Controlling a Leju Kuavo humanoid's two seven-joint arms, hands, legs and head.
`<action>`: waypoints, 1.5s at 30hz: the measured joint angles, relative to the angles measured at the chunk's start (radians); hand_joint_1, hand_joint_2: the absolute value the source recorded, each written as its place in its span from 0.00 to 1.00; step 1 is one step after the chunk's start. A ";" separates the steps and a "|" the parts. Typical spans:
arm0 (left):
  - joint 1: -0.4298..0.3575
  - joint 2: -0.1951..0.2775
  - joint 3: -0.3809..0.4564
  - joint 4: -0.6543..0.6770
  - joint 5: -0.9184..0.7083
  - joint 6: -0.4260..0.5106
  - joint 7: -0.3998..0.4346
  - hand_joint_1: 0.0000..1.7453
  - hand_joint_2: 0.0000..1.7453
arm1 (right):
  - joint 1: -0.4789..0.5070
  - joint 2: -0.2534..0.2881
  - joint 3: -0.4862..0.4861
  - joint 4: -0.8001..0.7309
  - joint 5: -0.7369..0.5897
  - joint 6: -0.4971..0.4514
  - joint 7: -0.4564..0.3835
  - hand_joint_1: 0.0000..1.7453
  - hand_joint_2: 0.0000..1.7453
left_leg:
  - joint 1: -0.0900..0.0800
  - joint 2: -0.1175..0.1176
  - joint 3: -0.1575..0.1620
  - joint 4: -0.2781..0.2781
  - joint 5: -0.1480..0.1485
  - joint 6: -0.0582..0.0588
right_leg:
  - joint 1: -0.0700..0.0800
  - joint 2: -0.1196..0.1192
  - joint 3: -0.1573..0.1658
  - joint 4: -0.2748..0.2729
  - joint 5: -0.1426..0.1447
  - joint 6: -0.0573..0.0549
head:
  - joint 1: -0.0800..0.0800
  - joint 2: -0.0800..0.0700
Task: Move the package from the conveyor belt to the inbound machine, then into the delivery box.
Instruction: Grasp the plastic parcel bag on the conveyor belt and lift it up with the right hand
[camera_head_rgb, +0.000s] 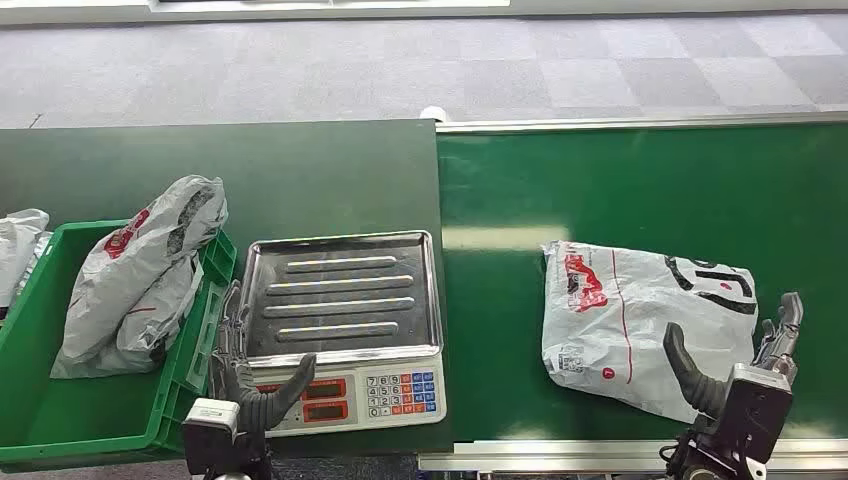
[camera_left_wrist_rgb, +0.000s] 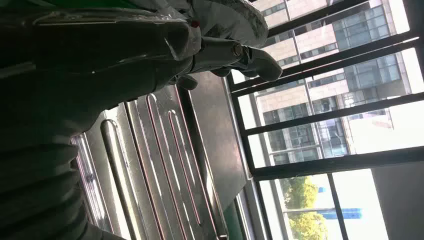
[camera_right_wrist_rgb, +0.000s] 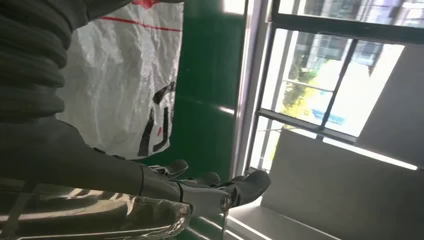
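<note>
Package (camera_head_rgb: 640, 325): flat, crinkled grey-white poly mailer w/ red logo and black print, lying on the green conveyor belt (camera_head_rgb: 640, 190) near its front edge, right of the scale. Right hand (camera_head_rgb: 745, 365) at the bag's near right corner, fingers (camera_head_rgb: 785, 320) spread wide, thumb up, holding nothing. Inbound machine (camera_head_rgb: 345, 320): ribbed shiny steel pan, keypad w/ red displays. Left hand (camera_head_rgb: 250, 385) at its front-left corner, fingers apart, holding nothing. Green plastic delivery box (camera_head_rgb: 60, 400) left of it, w/ similar bags (camera_head_rgb: 140, 270) piled inside.
</note>
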 joint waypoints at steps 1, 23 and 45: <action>0.000 0.001 -0.001 0.000 0.003 0.001 0.000 0.00 1.00 | -0.011 -0.005 -0.004 0.020 0.024 -0.001 0.029 0.00 1.00 | 0.000 0.000 0.000 0.000 0.000 0.000 | 0.000 0.000 0.000 0.000 0.000 0.000 | 0.000 0.000; -0.011 0.009 -0.035 0.017 0.020 0.029 0.020 0.00 1.00 | -0.279 -0.135 -0.032 0.668 0.298 0.212 0.301 1.00 1.00 | 0.000 -0.001 0.000 0.000 0.000 0.000 | 0.000 -0.001 0.000 0.000 0.000 0.000 | 0.000 0.000; -0.010 0.018 -0.061 -0.006 0.014 0.042 -0.051 0.00 1.00 | -0.067 -0.044 0.008 0.060 0.084 -0.045 -0.078 1.00 1.00 | 0.000 -0.003 -0.001 0.000 0.000 0.000 | 0.000 -0.002 0.000 0.000 -0.001 0.001 | 0.000 0.000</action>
